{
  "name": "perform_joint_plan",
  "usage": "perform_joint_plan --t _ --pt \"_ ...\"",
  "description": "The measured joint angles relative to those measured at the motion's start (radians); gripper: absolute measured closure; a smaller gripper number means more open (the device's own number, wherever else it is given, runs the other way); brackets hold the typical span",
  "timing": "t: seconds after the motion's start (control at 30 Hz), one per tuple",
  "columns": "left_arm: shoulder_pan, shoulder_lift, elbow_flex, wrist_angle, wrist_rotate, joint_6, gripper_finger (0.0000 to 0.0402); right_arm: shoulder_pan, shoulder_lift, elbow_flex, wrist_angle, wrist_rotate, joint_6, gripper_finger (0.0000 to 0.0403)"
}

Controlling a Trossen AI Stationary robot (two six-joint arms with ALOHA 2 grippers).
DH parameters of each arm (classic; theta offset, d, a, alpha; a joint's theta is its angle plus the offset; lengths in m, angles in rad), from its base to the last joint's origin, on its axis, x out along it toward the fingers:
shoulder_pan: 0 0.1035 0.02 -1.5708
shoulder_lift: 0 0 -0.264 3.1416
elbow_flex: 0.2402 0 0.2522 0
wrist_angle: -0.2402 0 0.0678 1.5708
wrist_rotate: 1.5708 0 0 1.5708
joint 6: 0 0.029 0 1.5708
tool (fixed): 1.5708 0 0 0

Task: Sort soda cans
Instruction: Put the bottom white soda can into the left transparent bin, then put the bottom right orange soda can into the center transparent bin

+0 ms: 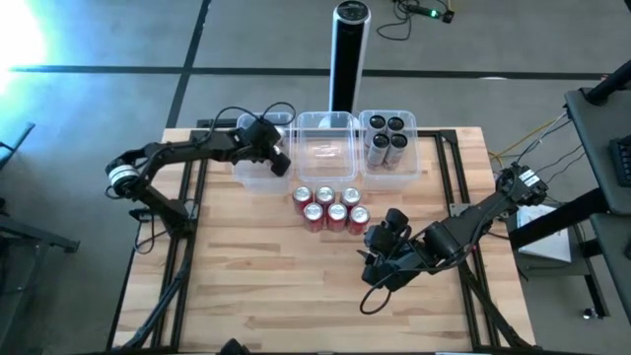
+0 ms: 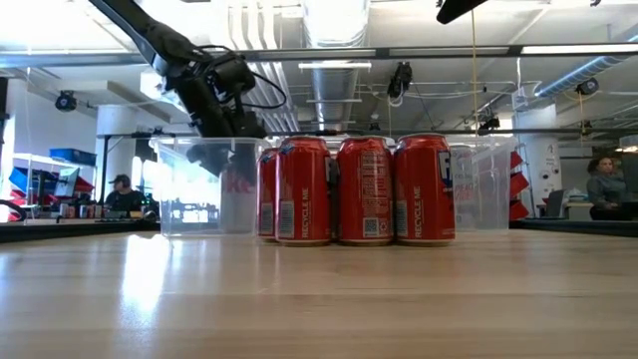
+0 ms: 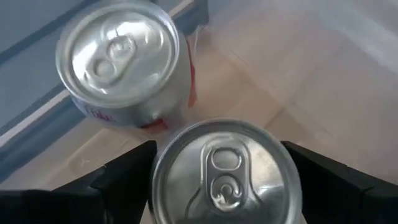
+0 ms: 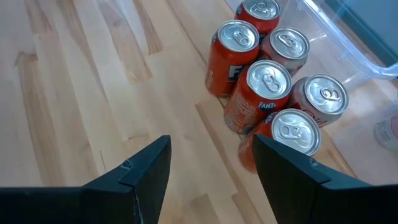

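Two silver soda cans stand upright in the left clear tub (image 1: 248, 170): one (image 3: 118, 59) farther in, the other (image 3: 224, 177) between the fingers of my left gripper (image 3: 219, 146) (image 1: 279, 158), which reaches down into the tub, fingers spread on either side of that can. Several red cans (image 1: 331, 208) (image 2: 359, 189) (image 4: 267, 81) stand grouped on the table before the tubs. My right gripper (image 4: 211, 146) (image 1: 380, 247) hangs open above bare wood, near and right of that group. My left gripper has one finger (image 3: 124, 177) on each side of the nearer silver can, coming from above at a slant. The can's top hides the fingers' inner faces, so I cannot tell whether they touch it. The can stands upright in the tub.
The middle tub (image 1: 325, 116) stands beside the left one. The right tub (image 1: 414, 163) holds several dark cans (image 1: 386, 138). A tall black post (image 1: 348, 54) rises behind the tubs. Bare wood (image 1: 266, 286) stretches toward the table's near edge.
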Motion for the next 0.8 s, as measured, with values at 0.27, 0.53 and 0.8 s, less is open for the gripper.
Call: perform_joint_plan --t 0.27,0.53,0.8 --pt "0.0 -0.001 0.15 -0.204 0.027 0.037 0.0082 0.0 0.0 0.0 0.0 0.0 -0.007 0.0176" --pt "-0.015 -0.013 0.37 -0.48 0.045 0.142 0.0081 -0.038 -0.035 0.0 -0.128 0.005 0.154 0.0132" --pt "-0.172 -0.107 0.443 -0.367 0.076 0.062 0.0081 -0.184 -0.069 0.0 -0.256 0.106 0.394 0.006"
